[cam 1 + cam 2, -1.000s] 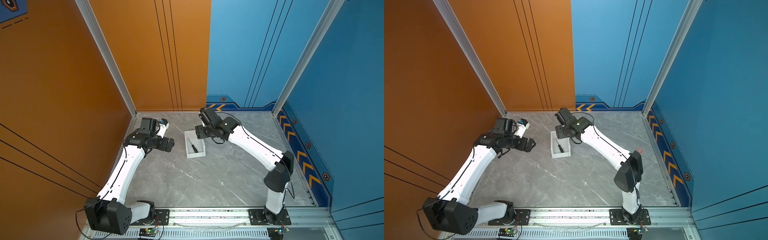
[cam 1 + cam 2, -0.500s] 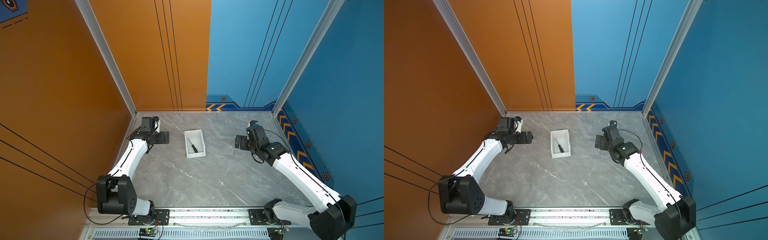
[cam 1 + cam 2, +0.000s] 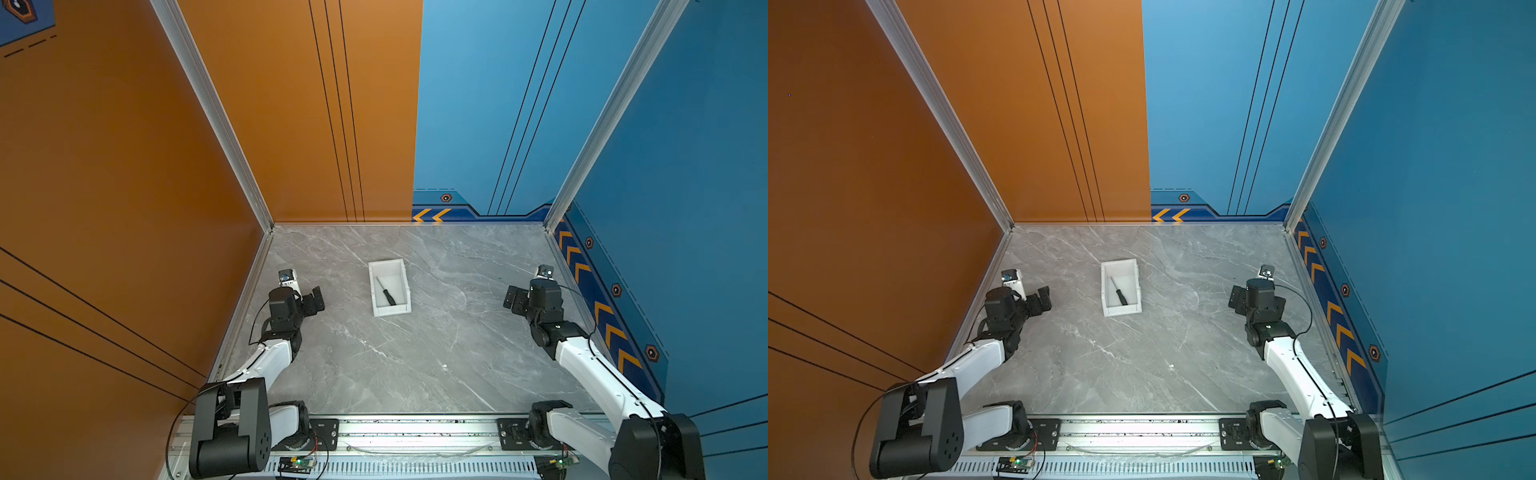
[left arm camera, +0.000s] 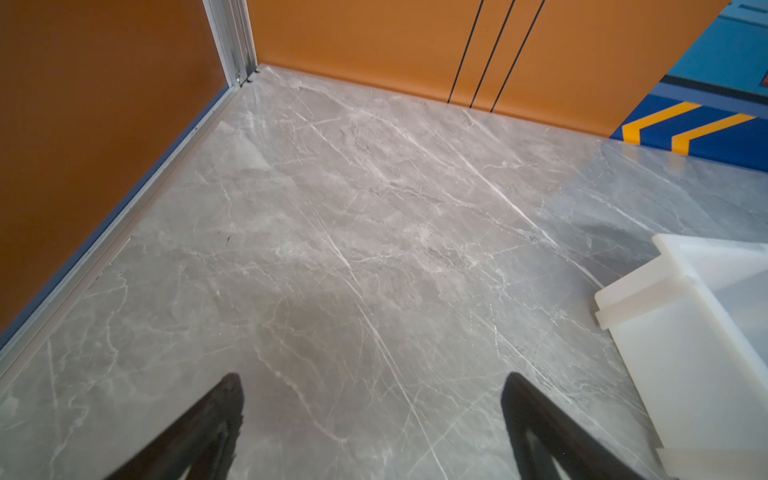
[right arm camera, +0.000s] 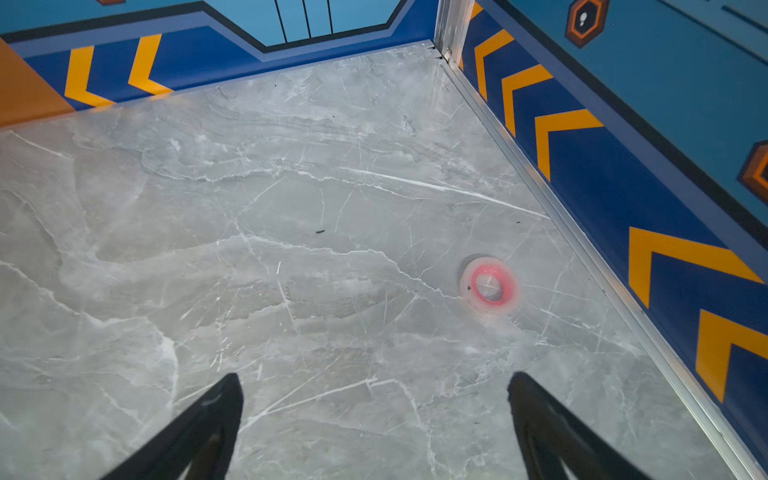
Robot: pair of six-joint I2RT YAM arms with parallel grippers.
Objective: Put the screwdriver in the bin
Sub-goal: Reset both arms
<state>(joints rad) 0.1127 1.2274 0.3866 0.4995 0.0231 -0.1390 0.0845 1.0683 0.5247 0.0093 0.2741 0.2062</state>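
screwdriver (image 3: 387, 293): lying inside bin (image 3: 406, 308)
left tool (image 4: 372, 388): spread apart, empty
right tool (image 5: 374, 388): spread apart, empty

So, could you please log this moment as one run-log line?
screwdriver: in bin | left gripper: open, empty | right gripper: open, empty

In the left wrist view the bin (image 4: 685, 332) runs off the frame's right edge, its inside only partly seen. In the right wrist view, a pink-ringed tape roll (image 5: 490, 287) at centre-right looks smeared, and both wrist views crop the fingers.
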